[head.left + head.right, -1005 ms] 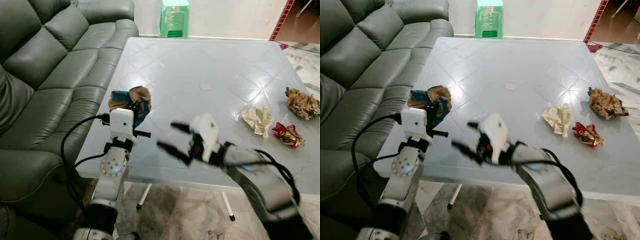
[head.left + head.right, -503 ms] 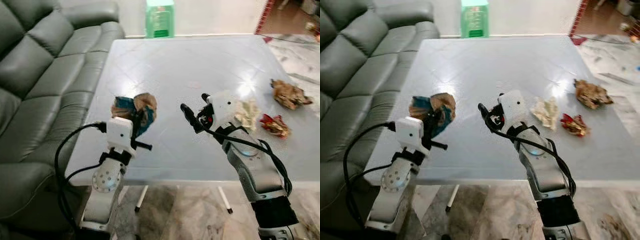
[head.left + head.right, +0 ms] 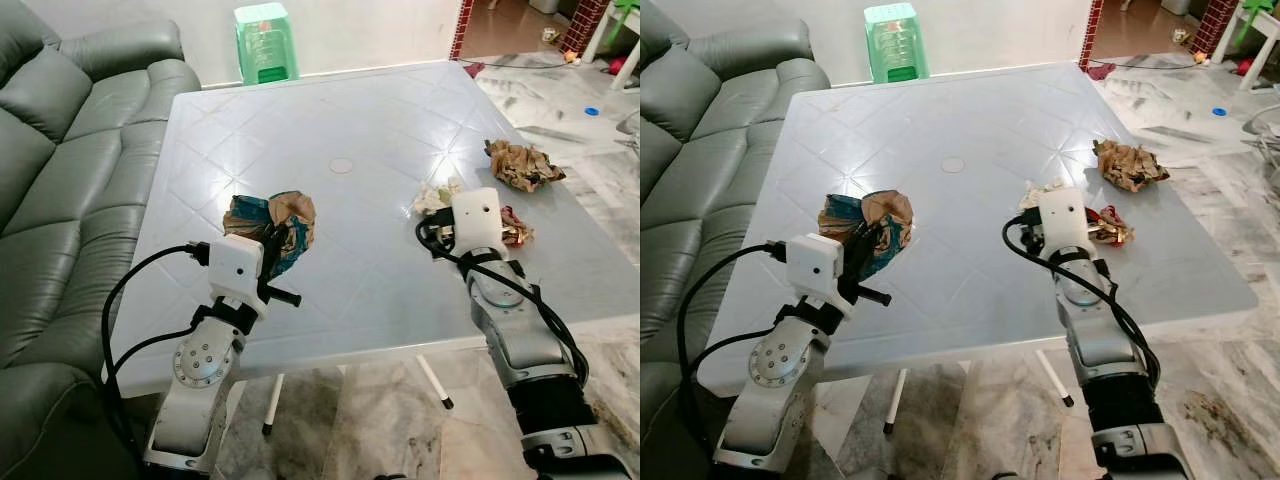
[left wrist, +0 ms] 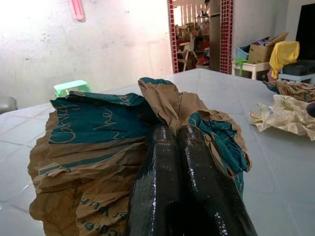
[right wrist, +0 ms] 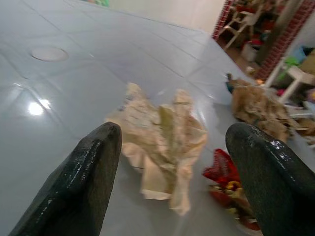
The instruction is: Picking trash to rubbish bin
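Note:
My left gripper is shut on a crumpled teal and brown paper bag, held just above the near left part of the white table. On the table's right side my right gripper stands open, its fingers spread to either side of a crumpled cream paper close ahead. That cream paper lies just beyond the right wrist. A red wrapper sits beside it. A crumpled brown paper lies farther back right.
A grey-green leather sofa runs along the table's left side. A green plastic stool stands behind the table. Marble floor and a doorway lie to the right.
The camera has swung right. My right arm has moved from the table's front middle over to the cream paper, still open. The left gripper keeps hold of the paper bag.

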Robot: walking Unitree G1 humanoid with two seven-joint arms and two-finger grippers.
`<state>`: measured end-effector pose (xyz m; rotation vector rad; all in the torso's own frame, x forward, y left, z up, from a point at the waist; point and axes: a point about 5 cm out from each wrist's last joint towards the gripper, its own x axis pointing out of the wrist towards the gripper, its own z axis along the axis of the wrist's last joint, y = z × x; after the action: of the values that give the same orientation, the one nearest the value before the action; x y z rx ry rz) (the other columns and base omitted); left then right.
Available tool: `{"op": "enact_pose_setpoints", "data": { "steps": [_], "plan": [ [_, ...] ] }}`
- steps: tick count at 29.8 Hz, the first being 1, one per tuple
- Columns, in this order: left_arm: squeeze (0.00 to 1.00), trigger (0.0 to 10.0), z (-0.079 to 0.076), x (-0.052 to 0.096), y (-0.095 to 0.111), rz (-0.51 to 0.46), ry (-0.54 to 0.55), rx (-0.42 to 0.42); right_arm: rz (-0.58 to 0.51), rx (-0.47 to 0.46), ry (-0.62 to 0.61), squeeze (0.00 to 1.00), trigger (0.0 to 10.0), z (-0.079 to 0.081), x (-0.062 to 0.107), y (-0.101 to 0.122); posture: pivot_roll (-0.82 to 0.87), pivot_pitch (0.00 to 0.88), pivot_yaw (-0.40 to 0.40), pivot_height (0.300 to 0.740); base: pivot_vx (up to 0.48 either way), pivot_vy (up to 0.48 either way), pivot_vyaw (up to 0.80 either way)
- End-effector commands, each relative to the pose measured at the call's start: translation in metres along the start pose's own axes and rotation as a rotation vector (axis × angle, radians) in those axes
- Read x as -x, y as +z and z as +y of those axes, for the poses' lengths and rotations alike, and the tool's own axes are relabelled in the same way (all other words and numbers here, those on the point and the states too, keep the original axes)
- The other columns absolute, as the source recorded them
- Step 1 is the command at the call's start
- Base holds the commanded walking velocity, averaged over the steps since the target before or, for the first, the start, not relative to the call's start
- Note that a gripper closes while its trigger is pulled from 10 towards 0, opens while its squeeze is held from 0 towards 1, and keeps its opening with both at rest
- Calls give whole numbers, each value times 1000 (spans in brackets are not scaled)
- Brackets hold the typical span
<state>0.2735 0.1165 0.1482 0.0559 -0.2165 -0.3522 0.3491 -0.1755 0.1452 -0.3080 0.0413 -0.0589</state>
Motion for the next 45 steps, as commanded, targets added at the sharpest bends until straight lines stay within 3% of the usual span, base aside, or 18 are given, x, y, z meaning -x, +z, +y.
{"op": "enact_pose_setpoints", "data": {
  "steps": [1,7,18,24,29,36,40,45],
  "plan": [
    [0,0,2,4,1,10,-7,-8,-11,9,-35,0,10000,-2,-5,3,15,61,86,740,0,0,0],
    [0,0,3,9,2,31,-16,-9,28,-7,-26,0,10000,5,-15,-3,35,79,90,740,0,0,0],
    [0,0,0,17,3,60,-46,9,105,4,-125,0,10000,-5,-34,-5,56,100,97,740,0,0,0],
    [0,0,-1,18,3,66,-54,18,136,8,-149,0,10000,-3,-35,-9,58,105,97,740,0,0,0],
    [0,0,-2,17,5,67,-58,30,79,83,-269,0,10000,-18,-36,-6,58,107,97,740,0,0,0],
    [0,0,-2,16,6,60,-54,38,68,28,-218,0,10000,-11,-36,-6,53,102,91,740,0,0,0],
    [0,0,4,10,10,33,-12,35,1,52,-160,0,10000,1,-36,2,46,89,77,740,0,0,0],
    [0,0,4,8,8,35,-5,38,74,-12,-226,0,10000,-9,-34,-10,36,78,67,740,0,0,0]
  ]
}}
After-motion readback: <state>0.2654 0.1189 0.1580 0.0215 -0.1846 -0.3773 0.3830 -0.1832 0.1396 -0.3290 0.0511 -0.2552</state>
